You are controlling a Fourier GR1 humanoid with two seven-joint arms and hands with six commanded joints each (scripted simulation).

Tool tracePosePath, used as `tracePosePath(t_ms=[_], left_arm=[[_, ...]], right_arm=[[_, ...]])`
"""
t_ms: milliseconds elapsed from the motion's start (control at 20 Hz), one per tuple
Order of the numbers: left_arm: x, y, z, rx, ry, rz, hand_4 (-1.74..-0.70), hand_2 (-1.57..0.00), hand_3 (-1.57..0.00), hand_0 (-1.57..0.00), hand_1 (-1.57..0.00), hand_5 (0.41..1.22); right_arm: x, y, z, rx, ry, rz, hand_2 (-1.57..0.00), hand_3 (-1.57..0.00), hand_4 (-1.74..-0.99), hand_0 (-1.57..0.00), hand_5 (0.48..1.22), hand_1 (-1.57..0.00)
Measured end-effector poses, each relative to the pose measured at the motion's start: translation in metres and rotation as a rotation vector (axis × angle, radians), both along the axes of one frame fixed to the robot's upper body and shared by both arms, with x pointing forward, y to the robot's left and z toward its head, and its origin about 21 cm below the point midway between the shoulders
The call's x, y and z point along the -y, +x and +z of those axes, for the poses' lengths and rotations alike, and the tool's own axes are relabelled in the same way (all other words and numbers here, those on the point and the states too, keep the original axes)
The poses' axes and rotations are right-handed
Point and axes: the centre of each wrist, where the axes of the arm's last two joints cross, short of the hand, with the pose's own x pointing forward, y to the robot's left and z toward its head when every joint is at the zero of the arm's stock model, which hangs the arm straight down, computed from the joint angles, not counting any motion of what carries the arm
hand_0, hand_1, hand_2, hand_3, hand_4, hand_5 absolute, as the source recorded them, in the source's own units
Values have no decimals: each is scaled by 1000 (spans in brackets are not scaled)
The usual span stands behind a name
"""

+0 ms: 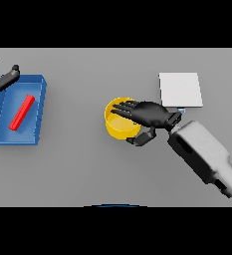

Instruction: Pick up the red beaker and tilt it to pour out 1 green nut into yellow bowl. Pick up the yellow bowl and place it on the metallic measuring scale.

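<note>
Right arm point(207, 159) is coming in from 4 o'clock, its right hand point(150, 115) lying over the yellow bowl point(118, 124), fingers across the rim and thumb curling under its near side, not yet gripping it. Grey table point(87, 164) is filling the view. Scale point(180, 89) is sitting at 2 o'clock of the bowl. Blue tray point(3, 134) at 9 o'clock is holding a red beaker point(22, 113) lying flat. Left hand point(3, 79) is hanging loose-fingered at the tray's far corner.
</note>
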Motion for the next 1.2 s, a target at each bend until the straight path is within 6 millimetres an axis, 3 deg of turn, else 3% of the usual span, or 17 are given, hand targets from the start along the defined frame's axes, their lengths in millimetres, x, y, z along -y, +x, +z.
tracePosePath(t_ms=[250,600,750,850,950,1050,1100,1200], left_arm=[[-5,2,5,1,0,17,-797,1,1,1,1,723],[2,-2,1,-1,2,7,-793,1,1,1,1,729],[3,-3,2,2,5,5,-793,1,1,1,1,732],[3,-2,3,4,3,10,-796,1,1,1,1,730],[7,-3,3,4,4,1,-793,1,1,1,1,729],[3,-4,3,3,2,7,-788,1,1,1,1,732],[3,-3,3,-4,5,8,-791,1,1,1,1,733],[4,-1,4,7,-3,3,-793,1,1,1,1,736]], right_arm=[[-4,2,-9,-42,-63,38,1,1,-1277,1,692,1],[-7,7,-21,-74,-70,59,-15,-42,-1289,1,721,1],[-14,9,-22,-67,-59,44,-84,-121,-1333,1,800,-14],[-14,8,-24,-84,-64,40,-204,-243,-1396,-173,875,-145],[-13,10,-23,-87,-77,59,-379,-419,-1479,-469,999,-376],[-8,10,-24,-83,-84,67,-590,-834,-1469,-780,1079,-649],[-10,9,-25,-76,-84,64,-787,-978,-1521,-938,1108,-806],[-10,10,-21,-92,-85,63,-1069,-1030,-1594,-1166,1148,-1081]])
